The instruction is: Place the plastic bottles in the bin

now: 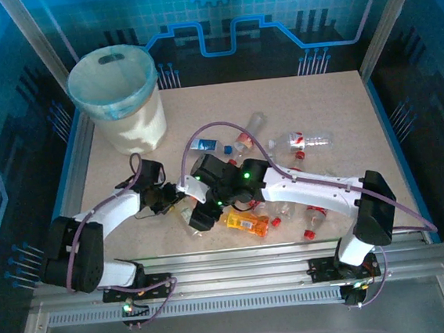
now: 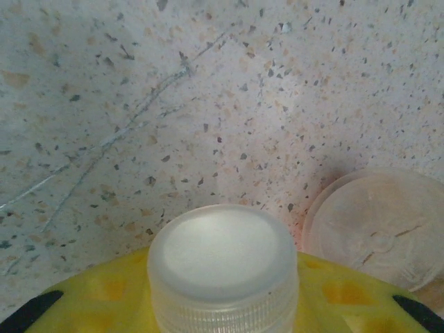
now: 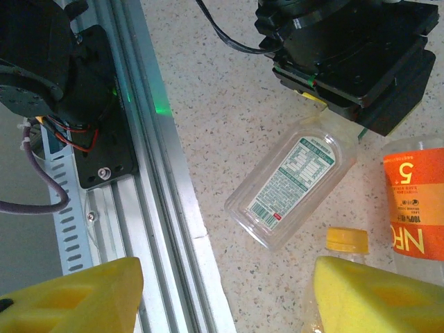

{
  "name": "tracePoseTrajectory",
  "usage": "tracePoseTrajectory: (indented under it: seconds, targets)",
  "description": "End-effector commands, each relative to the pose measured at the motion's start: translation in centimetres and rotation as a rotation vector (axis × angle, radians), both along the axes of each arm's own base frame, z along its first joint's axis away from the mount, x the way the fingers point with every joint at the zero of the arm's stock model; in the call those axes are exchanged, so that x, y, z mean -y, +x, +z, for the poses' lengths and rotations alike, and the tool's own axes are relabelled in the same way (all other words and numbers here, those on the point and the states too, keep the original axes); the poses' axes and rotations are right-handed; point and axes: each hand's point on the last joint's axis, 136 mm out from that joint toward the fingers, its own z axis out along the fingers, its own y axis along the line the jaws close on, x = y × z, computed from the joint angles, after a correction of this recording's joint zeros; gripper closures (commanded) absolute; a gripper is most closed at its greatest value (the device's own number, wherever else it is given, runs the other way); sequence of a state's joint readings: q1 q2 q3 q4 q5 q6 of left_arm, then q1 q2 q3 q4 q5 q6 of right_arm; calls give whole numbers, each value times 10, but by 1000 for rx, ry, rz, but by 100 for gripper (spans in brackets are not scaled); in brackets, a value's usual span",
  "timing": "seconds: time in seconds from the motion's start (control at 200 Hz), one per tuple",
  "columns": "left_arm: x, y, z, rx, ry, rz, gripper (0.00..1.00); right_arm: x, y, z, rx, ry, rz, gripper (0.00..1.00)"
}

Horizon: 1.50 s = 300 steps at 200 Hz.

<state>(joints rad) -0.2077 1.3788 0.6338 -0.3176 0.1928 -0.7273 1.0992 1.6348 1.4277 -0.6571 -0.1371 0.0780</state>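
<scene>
In the left wrist view my left gripper [image 2: 222, 295] is shut on the neck of a clear plastic bottle, and its whitish cap [image 2: 222, 257] sits between the yellow pads [image 2: 90, 291]. The right wrist view shows this bottle [image 3: 295, 180] lying flat with a green-and-white label. My right gripper [image 3: 222, 298] hangs open over the table's near edge with nothing between its fingers. A yellow-capped bottle [image 3: 347, 239] lies by its right finger. From above, both grippers meet at the table's front centre, left [image 1: 174, 199] and right [image 1: 199, 216]. The cream bin [image 1: 117, 94] stands at the back left.
Several more bottles lie loose on the table: an orange one [image 1: 247, 223], red-capped ones [image 1: 314, 220], a clear one [image 1: 310, 138] and a blue-labelled one [image 1: 204, 144]. An aluminium rail [image 3: 159, 187] runs along the near edge. Another bottle's base [image 2: 381, 229] lies beside the left gripper.
</scene>
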Motion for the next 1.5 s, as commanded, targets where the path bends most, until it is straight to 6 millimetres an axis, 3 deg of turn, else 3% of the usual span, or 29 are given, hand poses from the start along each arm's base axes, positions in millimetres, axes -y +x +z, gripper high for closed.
tracePoseTrajectory:
  seconds: [0.0,0.17,0.375,0.63,1.045,1.331,1.496]
  targets:
    - [-11,-5,7,18,31,18,69,-10,1,2,16,22,-8,34]
    - [-21,-7,39,109,79,21,77,-17,9,16,44,50,-34,34]
    - [-41,-6,89,229,178,42,100,-29,22,36,100,140,-68,34]
    - [-44,-6,155,356,193,20,100,-40,35,72,153,220,-72,33]
    - [-19,0,283,700,133,-121,100,-1,75,134,253,402,-217,34]
    - [-3,-3,341,865,71,-195,100,13,89,160,313,471,-273,35]
    - [-11,5,369,943,134,-179,100,12,100,175,323,502,-282,35]
